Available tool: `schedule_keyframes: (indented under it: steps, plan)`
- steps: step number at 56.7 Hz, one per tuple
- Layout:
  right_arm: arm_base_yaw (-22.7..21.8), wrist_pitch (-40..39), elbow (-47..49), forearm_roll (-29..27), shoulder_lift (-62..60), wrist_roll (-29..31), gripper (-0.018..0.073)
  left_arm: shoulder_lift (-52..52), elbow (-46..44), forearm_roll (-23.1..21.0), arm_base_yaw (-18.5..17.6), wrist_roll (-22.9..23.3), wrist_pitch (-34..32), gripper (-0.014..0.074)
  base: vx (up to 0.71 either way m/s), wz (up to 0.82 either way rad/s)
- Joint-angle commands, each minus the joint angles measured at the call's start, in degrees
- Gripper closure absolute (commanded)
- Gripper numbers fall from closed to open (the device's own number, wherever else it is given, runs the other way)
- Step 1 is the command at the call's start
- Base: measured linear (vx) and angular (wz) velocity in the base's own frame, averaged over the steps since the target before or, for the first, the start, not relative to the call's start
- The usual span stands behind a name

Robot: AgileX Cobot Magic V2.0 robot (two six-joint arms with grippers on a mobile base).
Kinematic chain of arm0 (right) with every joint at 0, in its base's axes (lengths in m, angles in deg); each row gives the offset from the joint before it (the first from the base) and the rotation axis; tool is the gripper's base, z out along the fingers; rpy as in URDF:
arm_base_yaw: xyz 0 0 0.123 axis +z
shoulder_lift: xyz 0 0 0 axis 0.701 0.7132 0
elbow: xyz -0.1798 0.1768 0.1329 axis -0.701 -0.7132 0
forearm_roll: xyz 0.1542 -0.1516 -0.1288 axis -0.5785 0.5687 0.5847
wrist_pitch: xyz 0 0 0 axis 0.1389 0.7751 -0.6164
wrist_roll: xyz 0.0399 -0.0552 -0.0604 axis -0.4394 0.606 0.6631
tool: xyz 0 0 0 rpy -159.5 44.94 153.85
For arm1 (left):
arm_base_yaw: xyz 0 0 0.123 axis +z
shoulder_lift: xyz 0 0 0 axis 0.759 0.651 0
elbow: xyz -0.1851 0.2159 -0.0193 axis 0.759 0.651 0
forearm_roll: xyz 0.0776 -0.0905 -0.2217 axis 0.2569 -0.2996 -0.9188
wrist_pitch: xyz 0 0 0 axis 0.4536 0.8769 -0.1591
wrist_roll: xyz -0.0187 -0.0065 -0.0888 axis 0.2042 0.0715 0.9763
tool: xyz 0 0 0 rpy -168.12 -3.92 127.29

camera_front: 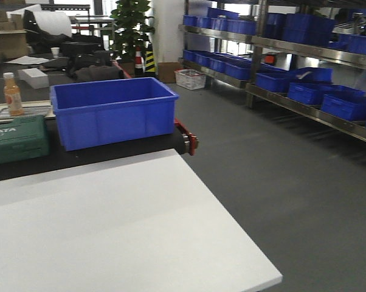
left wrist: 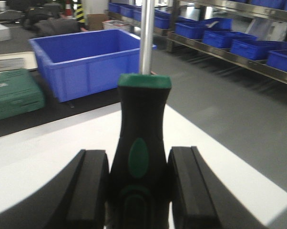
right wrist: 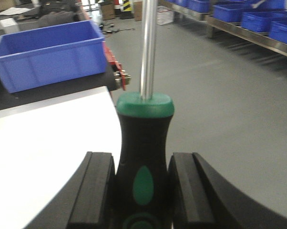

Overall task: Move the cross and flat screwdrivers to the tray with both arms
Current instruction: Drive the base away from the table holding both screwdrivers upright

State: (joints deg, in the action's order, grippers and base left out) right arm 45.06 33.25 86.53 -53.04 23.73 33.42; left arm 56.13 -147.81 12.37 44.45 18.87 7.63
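My left gripper is shut on a screwdriver with a black handle, green collar and green oval mark; its steel shaft runs up out of the frame. In the right wrist view a second screwdriver of the same look stands between the black pads, and my right gripper is shut on its handle. Both are held above the white table. Which tip is cross and which is flat cannot be told. The tray is out of view. Neither arm shows in the front view.
A deep blue crate stands behind the table's far edge, with a green tool case and an orange bottle to its left. The table's right edge drops to grey floor. Shelves of blue bins line the right.
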Motion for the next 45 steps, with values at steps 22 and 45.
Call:
schedule_keyframes:
  steps: [22,45]
  plan:
    - [-0.03,-5.46,1.56,0.07,-0.19,0.24,0.0567,-0.17,-1.52,-0.94,-0.4,0.16,-5.21,0.0596,-0.17,-0.55]
    - [-0.03,-5.5,1.56,0.07,-0.32,0.24,0.0567,-0.17,-1.52,-0.94,-0.4,0.16,-5.15,0.0596,-0.09,-0.59]
